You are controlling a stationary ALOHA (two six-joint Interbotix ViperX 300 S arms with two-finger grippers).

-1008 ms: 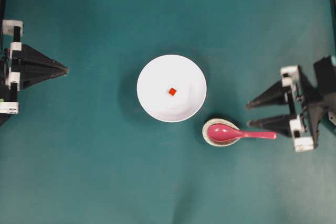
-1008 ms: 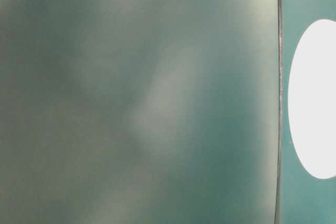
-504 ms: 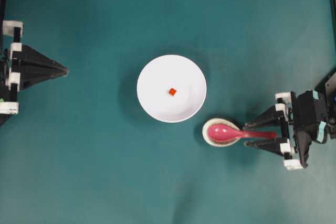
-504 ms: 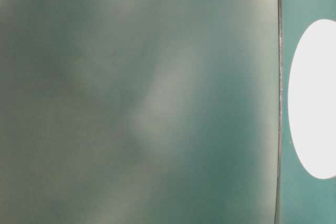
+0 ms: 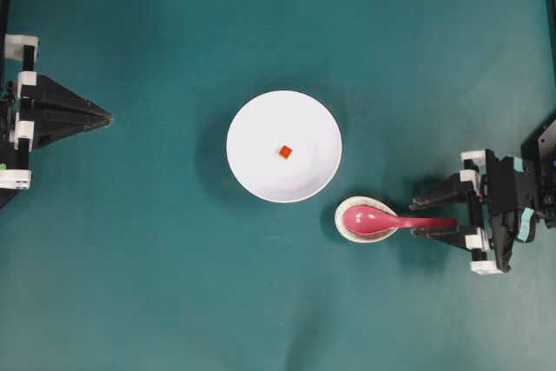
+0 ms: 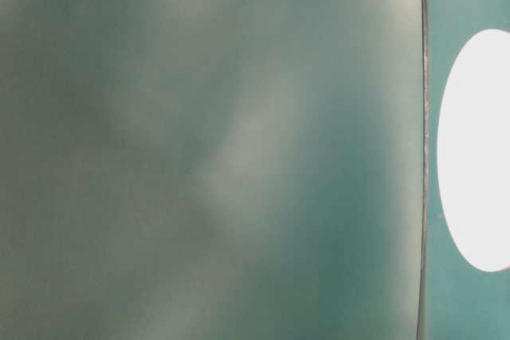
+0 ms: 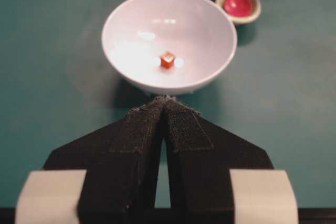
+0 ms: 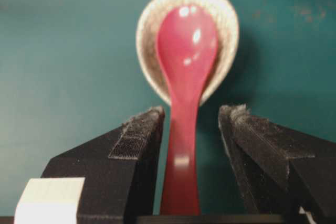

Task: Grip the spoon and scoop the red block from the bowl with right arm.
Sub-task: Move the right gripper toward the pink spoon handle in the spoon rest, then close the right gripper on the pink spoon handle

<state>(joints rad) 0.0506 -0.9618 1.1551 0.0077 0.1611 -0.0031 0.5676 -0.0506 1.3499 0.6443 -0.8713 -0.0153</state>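
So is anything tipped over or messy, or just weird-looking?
Nothing is spilled or tipped. The red block sits in the bowl, and the spoon lies in its grey rest. Only the table-level camera looks odd: it is all blur, with a bright white oval.

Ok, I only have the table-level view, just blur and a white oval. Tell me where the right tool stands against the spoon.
Observer: The right tool is open, its jaws either side of the spoon handle, not yet clamped.
Operator: Report where the spoon's head sits.
Observer: In a speckled grey spoon rest, beside the bowl.
Operator: Confirm the block.
Observer: The red block lies near the bowl's middle.
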